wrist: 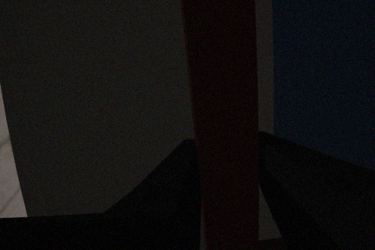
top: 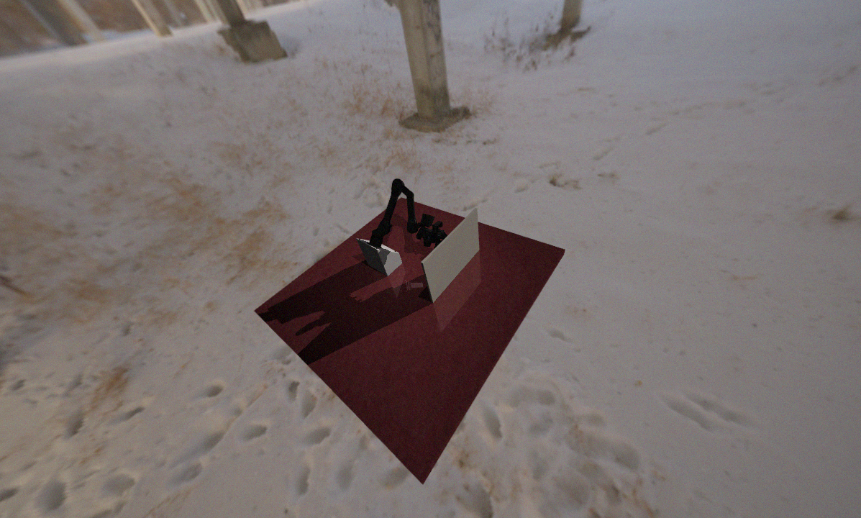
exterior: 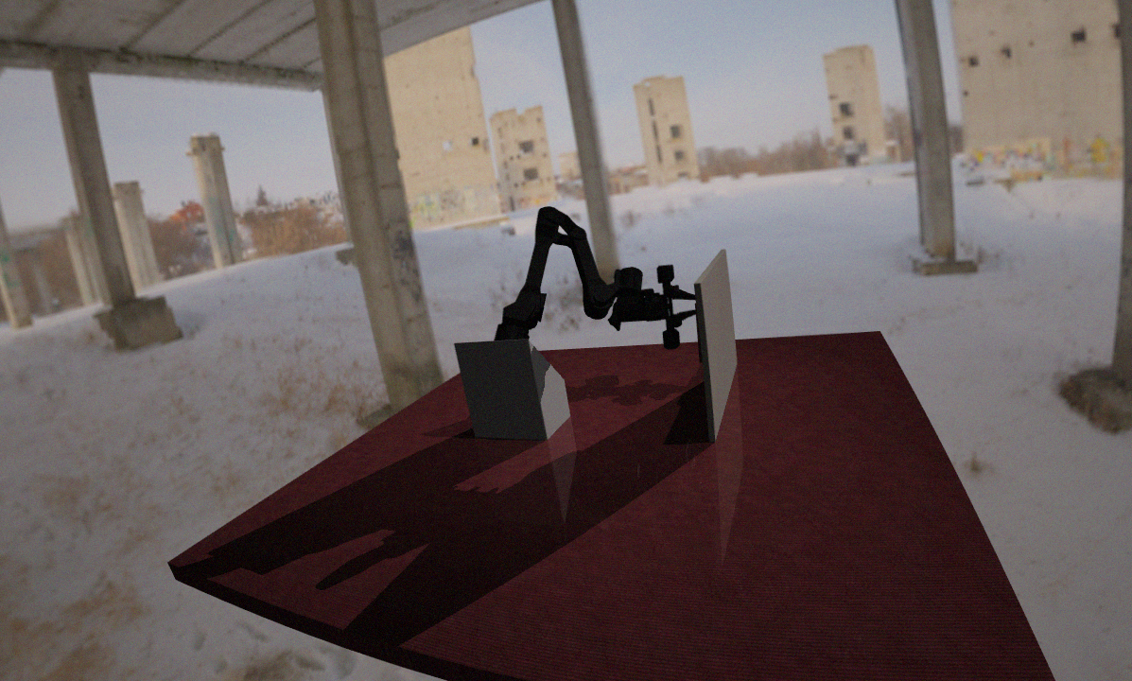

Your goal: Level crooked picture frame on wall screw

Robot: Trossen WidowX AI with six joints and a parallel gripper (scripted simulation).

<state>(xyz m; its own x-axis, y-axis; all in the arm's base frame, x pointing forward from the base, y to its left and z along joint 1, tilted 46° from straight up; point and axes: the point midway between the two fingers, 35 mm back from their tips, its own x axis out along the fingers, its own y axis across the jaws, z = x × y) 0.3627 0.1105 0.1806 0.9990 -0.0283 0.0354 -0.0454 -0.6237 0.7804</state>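
Note:
The picture frame shows in the wrist view as a dark red bar with a pale border and a dark blue picture on its right. The red bar runs nearly upright there, leaning slightly. My gripper is shut on this bar, one finger on each side. In the exterior view the fingers reach the near face of the upright wall panel. The screw and the notched strip are hidden. The top and exterior views do not show the front of the frame, so its overall tilt cannot be told.
The wall panel stands upright on the dark red table top. A grey block with a slanted face stands near the arm's base. Long shadows cross the table top.

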